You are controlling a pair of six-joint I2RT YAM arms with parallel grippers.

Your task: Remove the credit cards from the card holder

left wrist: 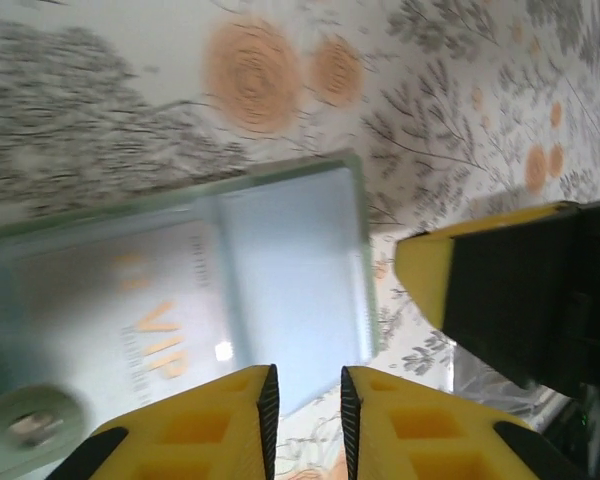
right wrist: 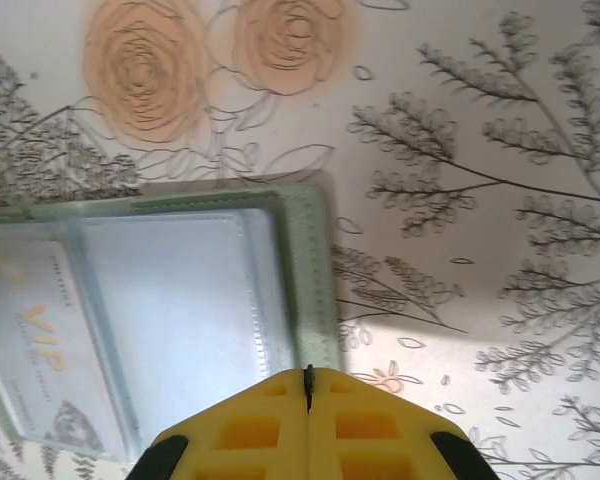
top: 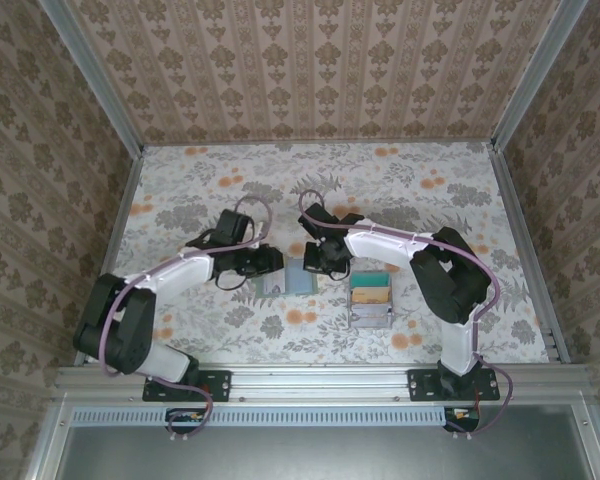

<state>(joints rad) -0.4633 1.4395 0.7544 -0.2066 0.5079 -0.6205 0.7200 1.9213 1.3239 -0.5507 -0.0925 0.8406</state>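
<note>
- One card holder (right wrist: 180, 300) lies opened flat on the flowered worktop (top: 430, 200), with its pale blue inner panels facing up.
- One card (right wrist: 30, 340) shows inside it, lettered "VIP" in orange and sitting behind a clear pocket. The panel nearer the right fingers looks bare.
- One grey tray (top: 371, 318) with teal and tan contents stands near the holder but apart from it, on the outer side of the right fingers.
- There are two sets of yellow fingers, one per arm.
- Left fingers (top: 273, 266): nearly closed, with a narrow slit between them. In the left wrist view the holder's near edge lies just past the tips, and the slit lines up with the bare panel. Nothing is seen clamped in the slit — whether the tips touch the holder I cannot tell.
- Right fingers (right wrist: 308, 385): pressed fully together. Their joined tip sits at the holder's bordered edge, beside the bare panel — whether it presses on that edge I cannot tell.
- From above, the holder lies between the two sets of fingers, which meet it from opposite sides.
</note>
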